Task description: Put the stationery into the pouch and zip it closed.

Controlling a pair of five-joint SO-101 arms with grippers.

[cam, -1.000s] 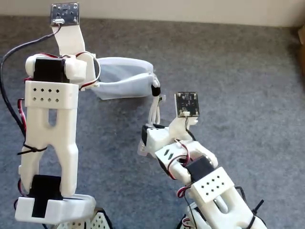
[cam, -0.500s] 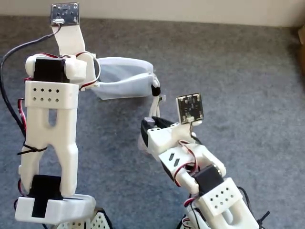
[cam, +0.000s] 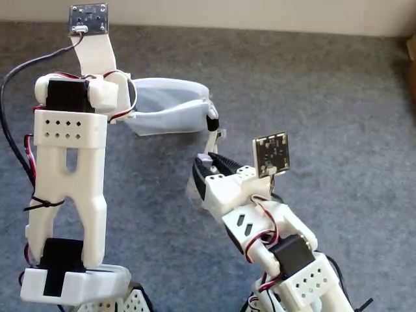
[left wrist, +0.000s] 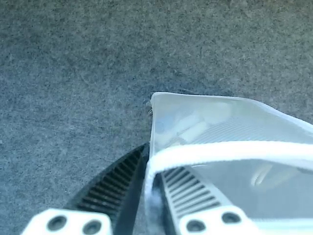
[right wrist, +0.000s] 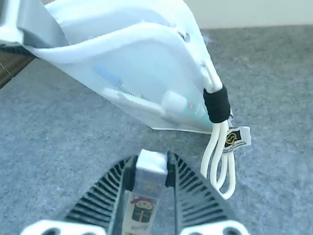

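The pouch point(cam: 170, 107) lies on the grey carpet point(cam: 338, 97) up between the two arms, one end tucked under the left arm in the high view. That hidden end comes clear from the left wrist: the left gripper point(left wrist: 150, 152) has its jaws pinched on the pouch's white rim, lifting that edge off the carpet.

Over to the right wrist, and through the translucent wall you can make out a pale stick-shaped item with a rounded cap lying inside; how many pieces are in there, I can't tell. At the pouch's near corner there's one black band point(right wrist: 216, 104), two white cord loops point(right wrist: 216, 134) hanging from it, and one small tag point(right wrist: 238, 137) beside them.

The right gripper point(right wrist: 150, 159) sits just short of the pouch, jaws clamped on one small white block point(right wrist: 145, 191) with a printed sleeve, held upright between them, clear of the pouch. So: one pouch, one block, two arms.
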